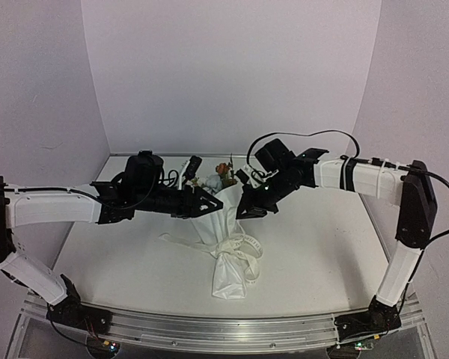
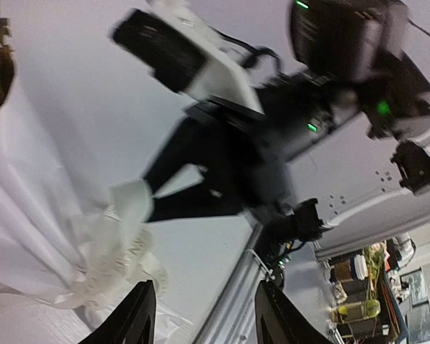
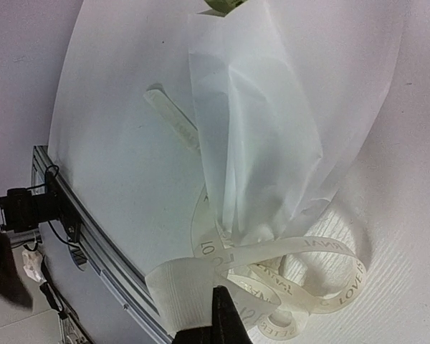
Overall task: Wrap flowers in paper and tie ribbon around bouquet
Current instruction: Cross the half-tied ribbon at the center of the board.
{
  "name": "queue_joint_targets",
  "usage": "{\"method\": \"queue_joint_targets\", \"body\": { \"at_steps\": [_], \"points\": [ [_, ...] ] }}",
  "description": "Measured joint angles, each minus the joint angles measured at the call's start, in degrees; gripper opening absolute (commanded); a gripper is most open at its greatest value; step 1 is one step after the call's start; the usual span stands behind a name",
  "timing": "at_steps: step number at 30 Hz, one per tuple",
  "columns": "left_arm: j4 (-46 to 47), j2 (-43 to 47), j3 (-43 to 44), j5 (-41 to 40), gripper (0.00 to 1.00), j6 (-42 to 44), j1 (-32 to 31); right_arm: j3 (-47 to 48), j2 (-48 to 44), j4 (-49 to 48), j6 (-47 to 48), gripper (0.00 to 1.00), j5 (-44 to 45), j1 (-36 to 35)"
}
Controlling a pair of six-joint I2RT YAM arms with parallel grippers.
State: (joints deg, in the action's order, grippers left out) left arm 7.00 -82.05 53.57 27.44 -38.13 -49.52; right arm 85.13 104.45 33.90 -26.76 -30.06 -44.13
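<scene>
1. Top external view: the wrapped flowers [image 1: 223,175] sat mid-tabletop [image 1: 322,247], paper [image 1: 221,224] cinched by ribbon [image 1: 239,247].
2. Right gripper [image 3: 221,315] pinched a ribbon end; left gripper [image 2: 204,319] gaped empty.
3. Likely best: an even pull, knot kept at the neck.

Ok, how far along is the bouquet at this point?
Done: the paper is gathered into a cone around the flowers, and the ribbon circles its pinched neck. In hand: the right gripper is shut on a ribbon end; the left gripper is open, holding nothing. Left: probably pulling the tie snug and letting go; I cannot see whether a knot is finished.
</scene>
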Motion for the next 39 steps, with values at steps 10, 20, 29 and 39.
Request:
{"method": "queue_joint_targets", "body": {
  "at_steps": [10, 20, 29, 39],
  "points": [
    [-4.4, -7.0, 0.0, 5.0, 0.53, 10.1, 1.9, 0.1, -0.3, 0.4, 2.8, 0.0, 2.2, -3.5],
    [-4.5, -10.7, 3.4, 7.5, 0.46, 11.8, 2.2, 5.1, -0.3, 4.1, 5.6, 0.0, 2.3, -4.3],
    [-3.7, -12.6, 5.0, 9.9, 0.02, 12.8, 2.9, 7.2, 1.7, 6.7, 7.3, 0.03, 2.5, -4.8],
    [-2.9, -13.8, 5.0, 7.4, 0.0, 9.5, 4.0, -0.5, -3.6, 5.9, 10.6, 0.4, 6.9, -5.1]
  ]
}}
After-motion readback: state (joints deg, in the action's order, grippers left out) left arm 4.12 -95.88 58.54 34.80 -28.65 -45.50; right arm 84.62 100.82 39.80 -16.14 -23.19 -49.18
